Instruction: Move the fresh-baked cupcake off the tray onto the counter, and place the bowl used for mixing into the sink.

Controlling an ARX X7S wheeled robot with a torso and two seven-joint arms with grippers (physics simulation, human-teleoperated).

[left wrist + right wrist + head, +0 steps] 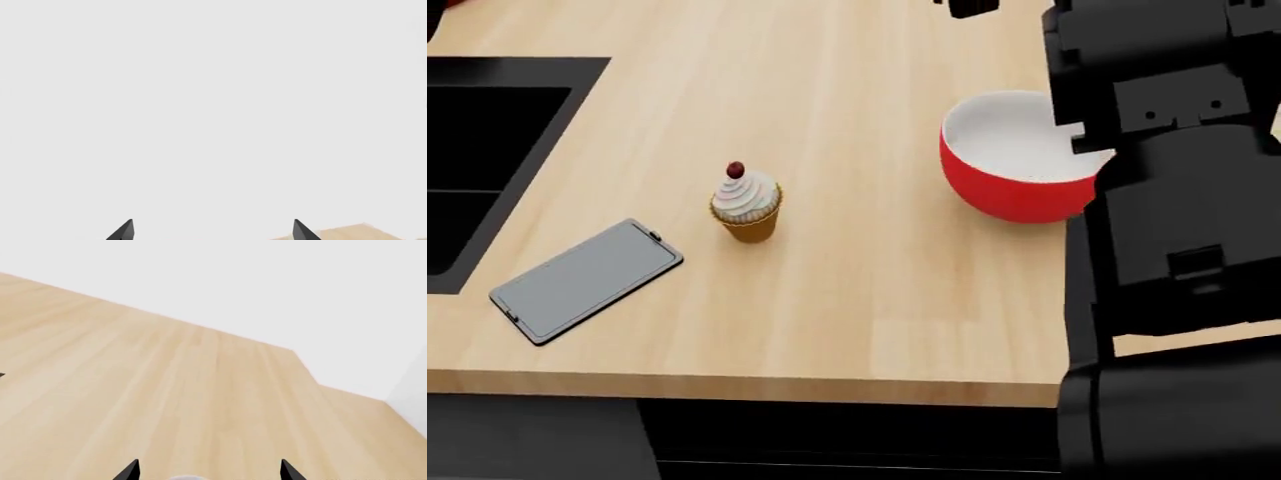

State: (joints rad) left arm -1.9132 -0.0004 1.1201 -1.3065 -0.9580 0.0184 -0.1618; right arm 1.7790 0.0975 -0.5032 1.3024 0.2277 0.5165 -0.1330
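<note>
The cupcake [746,205], with white frosting and a cherry on top, stands upright on the wooden counter [868,280], just right of the flat dark-grey tray [585,280] and apart from it. The red bowl [1014,160], white inside, sits further right, its right side covered by my right arm [1174,200]. The black sink [481,150] is at the left edge. My right gripper [209,471] is open over the counter, with a sliver of something small and white between its tips. My left gripper [213,230] is open, facing a blank white wall, holding nothing.
The counter's front edge [747,385] runs across the lower head view. A small black part [968,8] shows at the top edge; what it is I cannot tell. A corner of the counter [353,232] shows in the left wrist view.
</note>
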